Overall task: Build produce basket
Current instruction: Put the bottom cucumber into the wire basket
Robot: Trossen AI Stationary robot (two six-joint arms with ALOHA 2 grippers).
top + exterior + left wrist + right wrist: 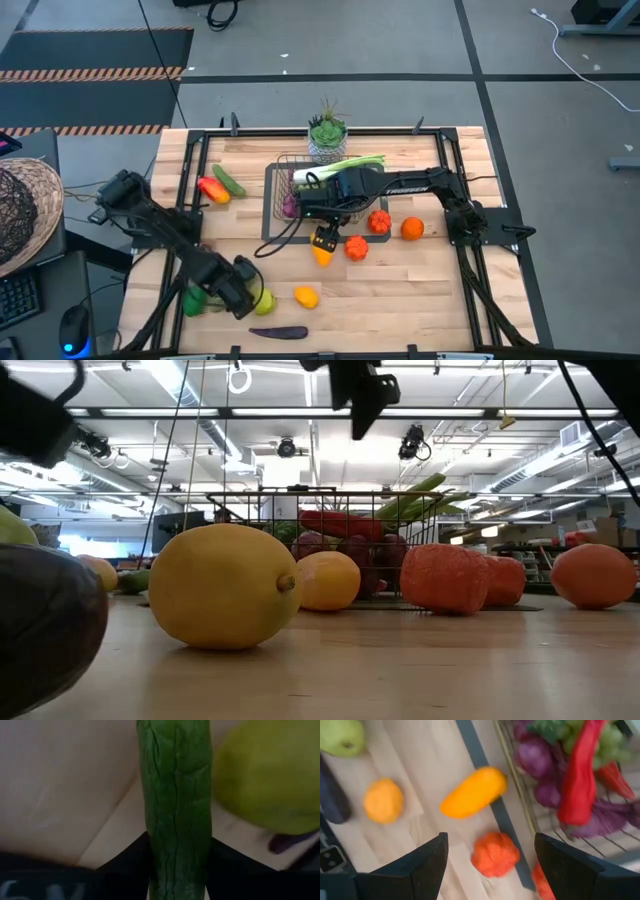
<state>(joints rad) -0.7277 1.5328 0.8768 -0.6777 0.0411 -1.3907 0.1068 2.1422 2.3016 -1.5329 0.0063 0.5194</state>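
At the table's 7 o'clock corner the left gripper [238, 290] has its fingers either side of a green cucumber [176, 810], narrowed but whether they already pinch it I cannot tell; I judge it light, stiff and a little slick, best taken across its middle. Just beside it lie a green pear [264, 298], an orange-yellow fruit [306, 296] and a dark aubergine [278, 332], which could be nudged. Towards 12 o'clock the right gripper [323, 240] hangs wide open and empty by the basket [281, 163], which holds a red chili [580, 775], with orange fruits in between.
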